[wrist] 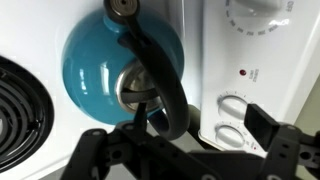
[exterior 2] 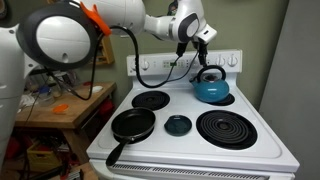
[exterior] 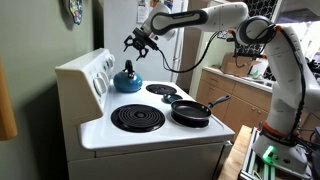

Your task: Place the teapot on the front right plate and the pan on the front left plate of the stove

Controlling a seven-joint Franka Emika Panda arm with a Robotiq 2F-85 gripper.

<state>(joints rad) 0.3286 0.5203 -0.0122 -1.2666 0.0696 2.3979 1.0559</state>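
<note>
The blue teapot [exterior: 127, 78] [exterior 2: 211, 90] stands on a back burner of the white stove [exterior: 150, 140] [exterior 2: 190, 158], close to the knob panel. My gripper [exterior: 140, 42] [exterior 2: 200, 42] hangs just above it, open and holding nothing. In the wrist view the teapot [wrist: 100, 60] fills the upper left, and its black arched handle [wrist: 160, 70] runs down towards the gap of the gripper [wrist: 180, 140], whose fingers stand wide apart. The black pan [exterior: 190, 110] [exterior 2: 132, 125] sits on the front left plate and hides it. The front right plate [exterior: 138, 118] [exterior 2: 232, 127] is a bare large coil.
A smaller bare coil [exterior: 163, 90] [exterior 2: 152, 99] lies behind the pan. A small dark round object [exterior 2: 178, 124] sits in the middle of the stove top. The back panel's knobs [wrist: 235, 105] are right beside the teapot. A wooden counter [exterior 2: 60, 105] stands beside the stove.
</note>
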